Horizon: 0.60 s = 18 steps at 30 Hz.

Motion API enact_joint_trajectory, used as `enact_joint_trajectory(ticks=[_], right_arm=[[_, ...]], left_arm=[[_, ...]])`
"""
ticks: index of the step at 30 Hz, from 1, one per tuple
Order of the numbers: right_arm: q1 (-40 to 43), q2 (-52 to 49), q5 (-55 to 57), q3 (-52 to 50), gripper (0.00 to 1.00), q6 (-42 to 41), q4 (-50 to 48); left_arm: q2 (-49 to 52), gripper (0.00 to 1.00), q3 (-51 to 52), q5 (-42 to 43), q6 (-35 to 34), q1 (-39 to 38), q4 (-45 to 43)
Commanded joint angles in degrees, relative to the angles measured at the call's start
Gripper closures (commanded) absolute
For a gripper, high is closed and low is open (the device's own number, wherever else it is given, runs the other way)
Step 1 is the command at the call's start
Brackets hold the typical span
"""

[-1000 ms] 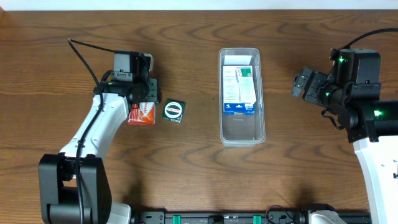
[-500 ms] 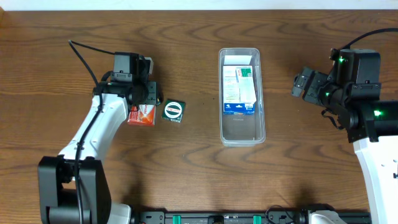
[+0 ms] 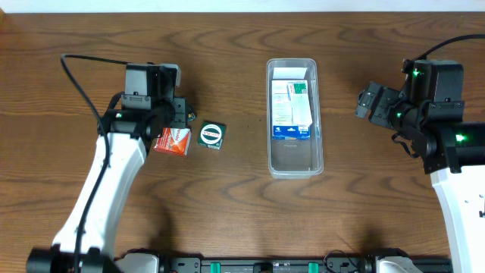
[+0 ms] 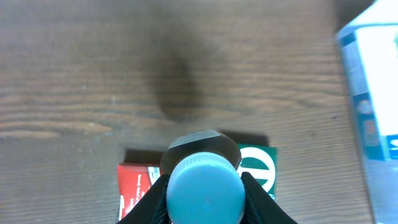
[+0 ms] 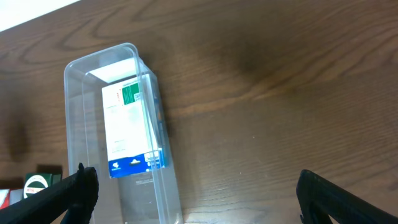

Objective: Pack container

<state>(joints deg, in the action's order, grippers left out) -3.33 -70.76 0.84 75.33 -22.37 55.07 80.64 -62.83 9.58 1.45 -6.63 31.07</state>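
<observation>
Left claw (image 4: 204, 200) clamps a blue cap (image 4: 204, 190) over the red box (image 4: 132, 190); right claw (image 5: 196, 190) gapes wide near container (image 3: 294, 161).

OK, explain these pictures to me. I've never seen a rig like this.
These are two robot arms at a wooden table, each ending in a two-finger gripper. One picture looks straight down from above the table. The other two come from small cameras on the wrists, so each shows its own arm's fingers at the bottom edge.

On the table lie a red box, a green box beside it, and a clear container with a white-and-blue box inside.

The left gripper is shut on a round, blue-capped thing, probably a small bottle, over by the red and green boxes. The right gripper is open and holds nothing, off to the container's right.
</observation>
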Motion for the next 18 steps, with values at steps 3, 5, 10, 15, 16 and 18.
enact_joint_trajectory(ticks=[3, 5, 10, 15, 16, 18], right_arm=[[0.4, 0.3, -0.2, 0.8, 0.01, -0.3, 0.0], [0.4, 0.3, -0.2, 0.8, 0.01, -0.3, 0.0], [0.4, 0.3, -0.2, 0.8, 0.01, -0.3, 0.0], [0.4, 0.3, -0.2, 0.8, 0.01, -0.3, 0.0], [0.4, 0.3, -0.2, 0.8, 0.01, -0.3, 0.0], [0.4, 0.3, -0.2, 0.8, 0.01, -0.3, 0.0]], left_arm=[[-6.5, 0.80, -2.6, -0.2, -1.8, -7.0, 0.2], [-8.3, 0.81, -2.6, -1.9, -3.9, -10.7, 0.1], [-10.9, 0.81, -2.6, -6.7, -6.5, -20.1, 0.0], [-10.6, 0.81, -2.6, -9.2, -8.0, -29.0, -0.3], [-10.5, 0.81, -2.6, -10.2, -8.0, -30.7, -0.5], [-10.3, 0.81, -2.6, -11.7, -8.0, -33.5, -1.2]])
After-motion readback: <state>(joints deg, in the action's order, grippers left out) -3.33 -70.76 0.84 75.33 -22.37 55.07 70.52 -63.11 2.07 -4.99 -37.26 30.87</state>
